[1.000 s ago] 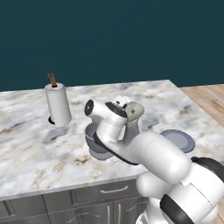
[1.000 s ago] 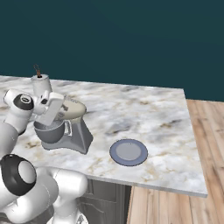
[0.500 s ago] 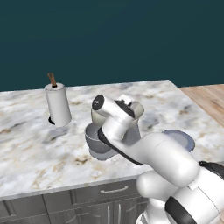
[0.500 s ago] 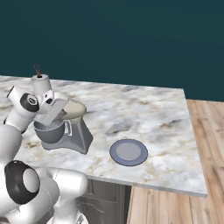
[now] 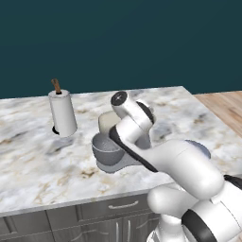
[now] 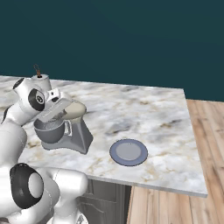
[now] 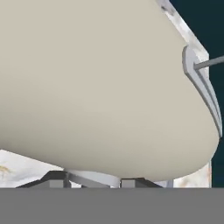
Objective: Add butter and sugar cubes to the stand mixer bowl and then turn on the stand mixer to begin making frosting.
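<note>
The stand mixer (image 6: 78, 131) stands on the marble counter, its beige head (image 5: 108, 122) over the grey stand mixer bowl (image 6: 49, 131) (image 5: 105, 147). My gripper (image 7: 93, 182) is pressed close against the beige head (image 7: 96, 83), coming down onto it from the left in the right base view (image 6: 56, 105). Its dark fingertips (image 7: 56, 178) stand a little apart with a pale grey part between them; whether they grip it is unclear. A grey bracket with a thin lever shows at the head's right edge. The butter and the sugar cubes are out of view.
A white paper-towel roll (image 5: 63, 113) with a brown stick stands at the back left of the counter. A round blue-grey plate (image 6: 128, 152) lies right of the mixer, near the counter's front edge. Wooden floor (image 6: 205, 144) lies beyond the counter's right end.
My wrist has swung to the right and up over the mixer head, and the fingers have drawn closer together. The mixer, plate and roll have stayed put.
</note>
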